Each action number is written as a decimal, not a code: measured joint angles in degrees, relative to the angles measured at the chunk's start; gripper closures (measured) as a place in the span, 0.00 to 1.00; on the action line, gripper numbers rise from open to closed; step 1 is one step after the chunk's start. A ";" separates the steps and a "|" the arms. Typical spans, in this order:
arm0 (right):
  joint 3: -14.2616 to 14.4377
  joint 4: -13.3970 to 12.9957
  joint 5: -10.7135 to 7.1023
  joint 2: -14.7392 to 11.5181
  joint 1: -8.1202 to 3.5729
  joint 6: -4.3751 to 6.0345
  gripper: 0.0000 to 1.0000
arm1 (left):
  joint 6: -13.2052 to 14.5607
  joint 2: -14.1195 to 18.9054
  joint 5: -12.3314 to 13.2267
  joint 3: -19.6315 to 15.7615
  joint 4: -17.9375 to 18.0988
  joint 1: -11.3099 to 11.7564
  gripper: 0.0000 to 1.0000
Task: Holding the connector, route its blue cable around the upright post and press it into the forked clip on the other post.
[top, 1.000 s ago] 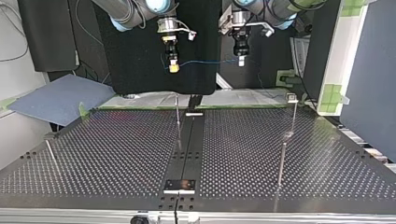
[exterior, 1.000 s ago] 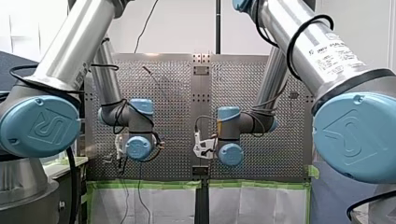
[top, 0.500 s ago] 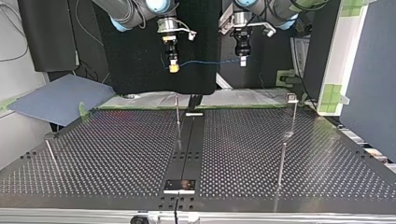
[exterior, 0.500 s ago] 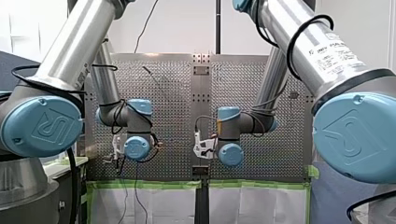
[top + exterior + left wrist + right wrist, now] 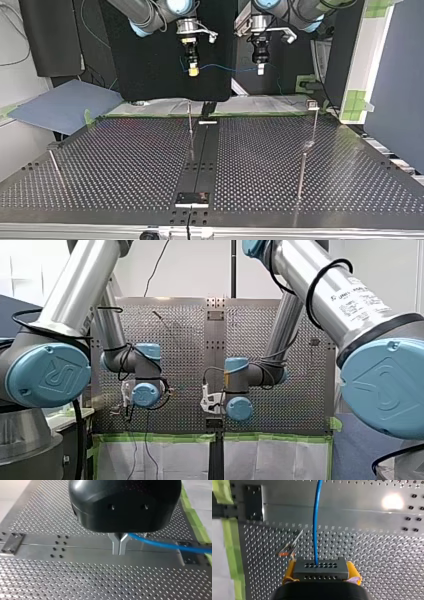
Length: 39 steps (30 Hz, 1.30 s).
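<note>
In the right wrist view my right gripper (image 5: 322, 573) has its yellow pads shut on a dark grey connector (image 5: 321, 566). A blue cable (image 5: 315, 525) leaves the connector and runs ahead over the perforated table. My left gripper (image 5: 120, 548) has metal fingers shut on that cable (image 5: 162, 545), which trails off to one side. In the top view both grippers hang high beyond the table's far edge, my right gripper (image 5: 193, 71) at the left and my left gripper (image 5: 260, 69) at the right, with the cable (image 5: 225, 68) strung between them. A thin upright post (image 5: 190, 125) stands below them. A post (image 5: 314, 125) at the right carries a clip (image 5: 312, 104).
The post (image 5: 301, 175) with the clip stands at the top view's near right and a leaning rod (image 5: 55, 165) at its near left. A dark centre rail (image 5: 202, 155) runs across the table. A blue mat (image 5: 65, 102) lies off the far left. Green tape (image 5: 233, 555) marks the table's edge.
My right gripper, with the connector, has moved toward the top view's right, closer to my left gripper. The cable between them is shorter. My left gripper has hardly moved.
</note>
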 joint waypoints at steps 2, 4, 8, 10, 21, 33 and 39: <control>-1.18 1.20 1.17 -0.74 1.17 1.19 1.00 | -0.40 1.10 0.48 0.01 -0.93 0.15 0.98; -2.24 2.25 2.23 -1.63 2.22 2.23 1.00 | -0.57 2.04 0.68 0.01 -1.71 0.20 0.98; -4.43 4.45 4.42 -3.72 4.42 4.44 1.00 | -0.62 4.26 0.67 0.02 -2.55 0.56 0.98; -5.31 5.30 5.30 -4.58 5.31 5.31 1.00 | -0.63 5.21 0.62 0.02 -2.53 0.78 0.98; -11.18 11.21 11.20 -5.86 10.43 8.86 1.00 | -0.15 10.99 -0.39 0.02 -3.86 2.53 0.98; -12.44 17.52 17.50 -5.93 8.63 8.78 1.00 | 1.65 12.61 -3.83 0.02 -5.84 5.82 0.98; -12.43 19.71 20.70 -5.97 6.85 7.58 1.00 | 2.04 12.60 -1.80 -0.04 -7.50 8.71 0.98</control>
